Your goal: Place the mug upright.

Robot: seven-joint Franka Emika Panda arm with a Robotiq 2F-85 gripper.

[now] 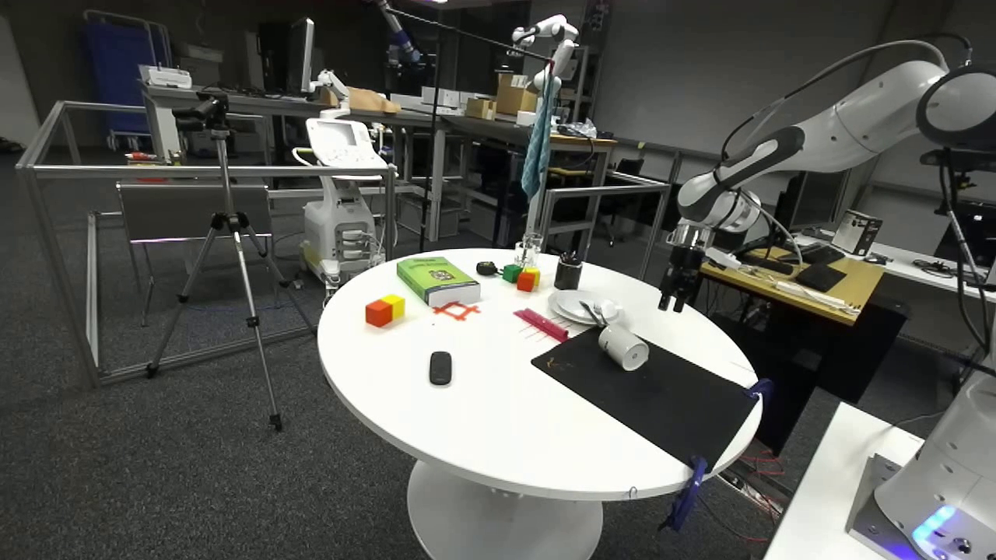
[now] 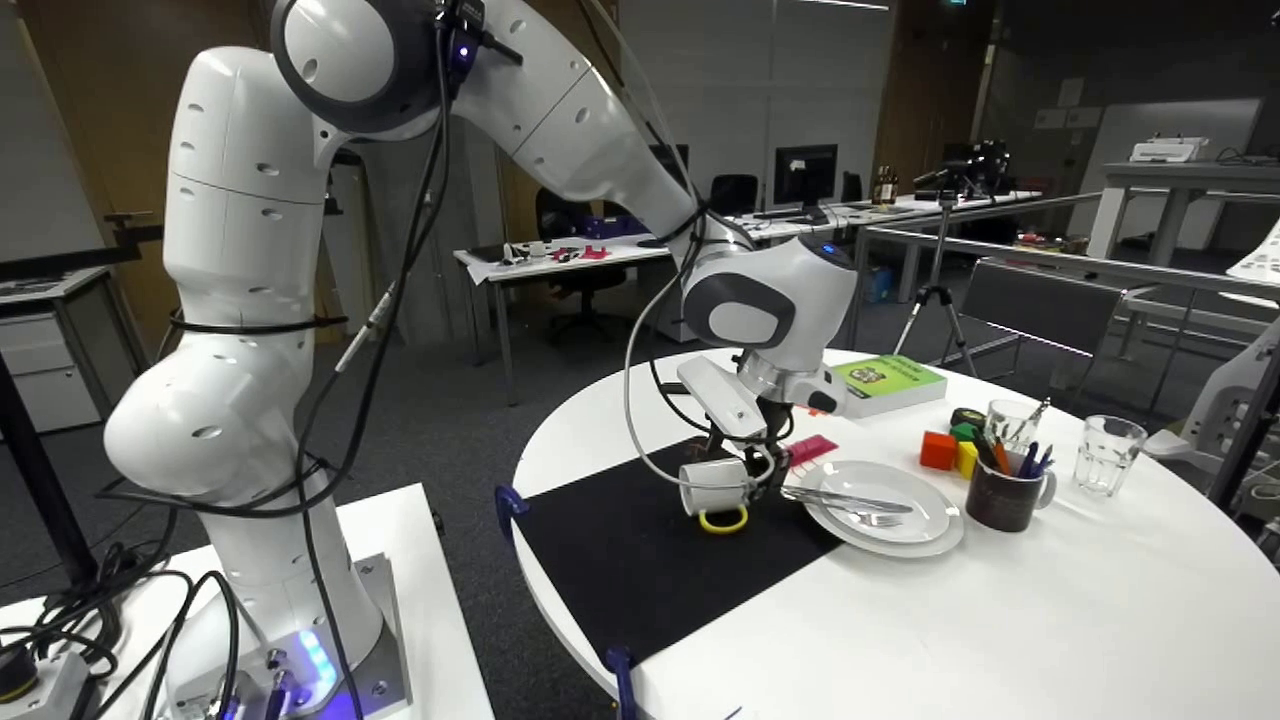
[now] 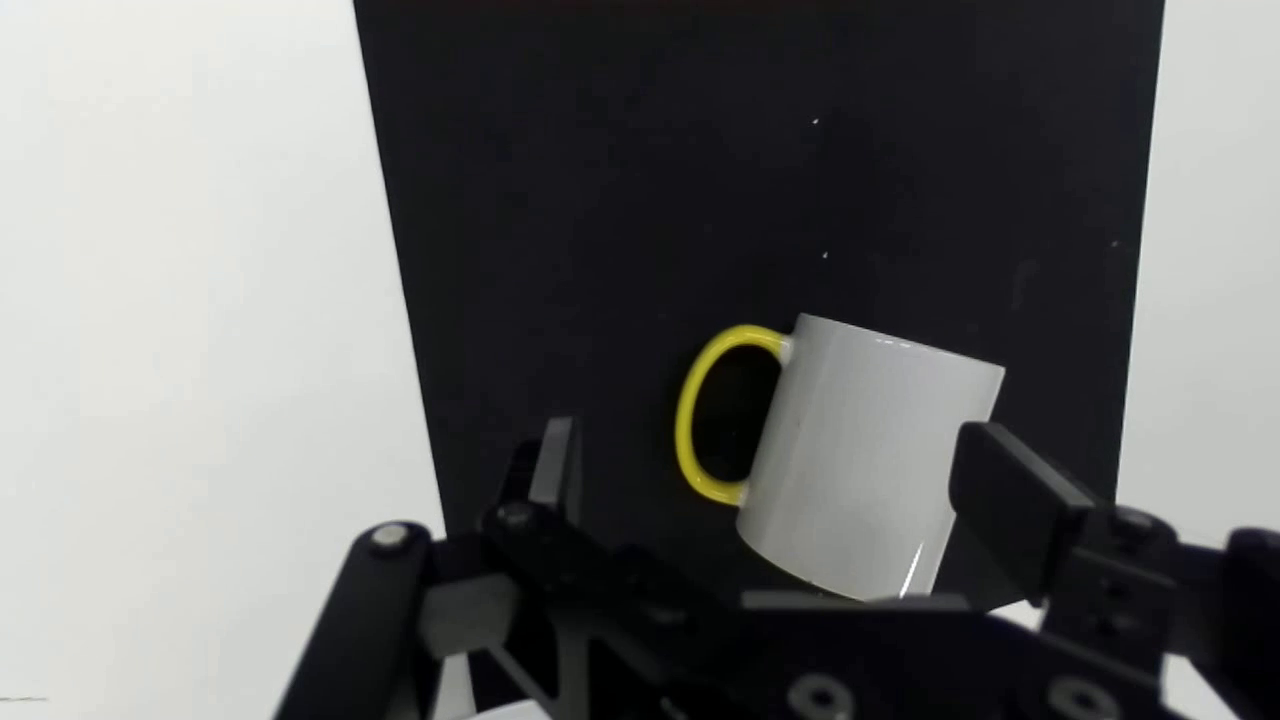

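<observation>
While the gripper (image 1: 671,305) hangs, fingers (image 1: 664,301) apart, in an exterior view, the mug (image 1: 622,348) lies on its side on the black mat (image 1: 661,412). In an exterior view, I spot plates (image 2: 927,518) near it. In the wrist view, one finger (image 3: 1005,490) crosses its outline; lowering off-centre might knock it rolling.
</observation>
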